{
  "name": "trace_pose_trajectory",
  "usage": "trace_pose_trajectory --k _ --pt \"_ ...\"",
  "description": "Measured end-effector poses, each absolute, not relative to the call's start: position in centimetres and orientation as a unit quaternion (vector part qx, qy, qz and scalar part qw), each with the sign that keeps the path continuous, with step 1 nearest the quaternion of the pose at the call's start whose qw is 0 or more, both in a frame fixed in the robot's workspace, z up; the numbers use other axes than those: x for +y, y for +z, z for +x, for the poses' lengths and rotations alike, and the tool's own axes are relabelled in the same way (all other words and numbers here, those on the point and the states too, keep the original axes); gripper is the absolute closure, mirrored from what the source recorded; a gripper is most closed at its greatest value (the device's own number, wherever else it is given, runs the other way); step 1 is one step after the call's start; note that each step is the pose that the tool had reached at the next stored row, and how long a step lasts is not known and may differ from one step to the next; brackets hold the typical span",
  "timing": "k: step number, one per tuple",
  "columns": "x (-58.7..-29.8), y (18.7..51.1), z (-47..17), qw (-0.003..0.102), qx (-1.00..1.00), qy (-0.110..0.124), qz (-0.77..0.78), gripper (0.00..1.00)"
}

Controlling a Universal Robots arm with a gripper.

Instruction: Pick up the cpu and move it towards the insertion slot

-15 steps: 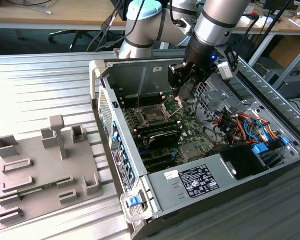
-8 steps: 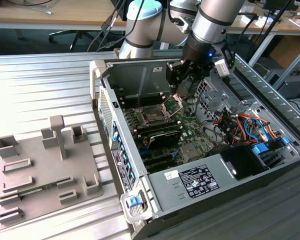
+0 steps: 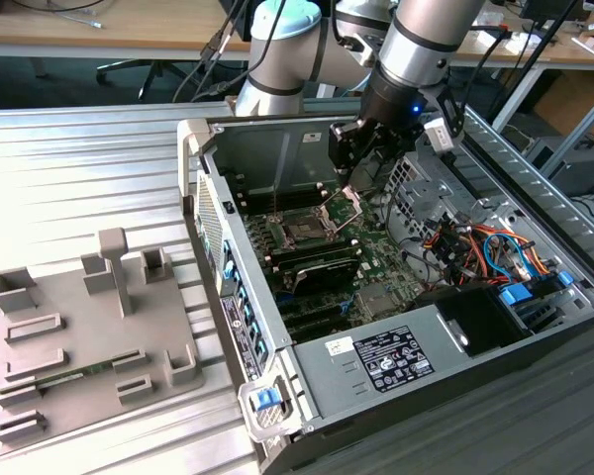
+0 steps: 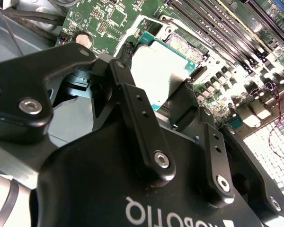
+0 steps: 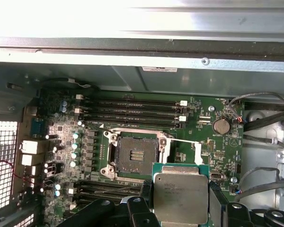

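My gripper [image 3: 350, 176] hangs inside the open computer case, shut on the cpu [image 5: 181, 196]. The cpu is a flat square chip with a pale metal top and a green rim, held by its edges between the two black fingers [image 5: 145, 191]. In the second wrist view the cpu [image 4: 156, 71] shines bright between the fingers [image 4: 132, 101]. The insertion slot [image 5: 136, 152] is a dark square socket in a silver frame on the green motherboard, beside the held cpu and apart from it. In the exterior view the insertion slot [image 3: 305, 233] lies below the gripper, its hinged plate [image 3: 343, 208] raised.
Long black memory slots [image 5: 130, 109] run along both sides of the socket. Cable bundles [image 3: 475, 247] and a power supply [image 3: 386, 356] crowd the case on the exterior view's right. A grey fixture tray [image 3: 79, 336] holding a green memory stick [image 3: 74, 376] lies outside the case.
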State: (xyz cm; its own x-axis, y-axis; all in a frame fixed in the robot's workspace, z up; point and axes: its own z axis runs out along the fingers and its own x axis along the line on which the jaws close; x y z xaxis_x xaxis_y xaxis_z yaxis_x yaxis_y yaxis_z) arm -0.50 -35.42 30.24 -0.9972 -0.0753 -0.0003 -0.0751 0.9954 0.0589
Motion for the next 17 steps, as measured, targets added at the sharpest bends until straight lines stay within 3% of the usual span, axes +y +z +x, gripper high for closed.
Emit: trace_pose_trajectory --k 17 --pt "-35.38 29.72 -0.5 0.001 -0.999 -0.029 0.038 0.45"
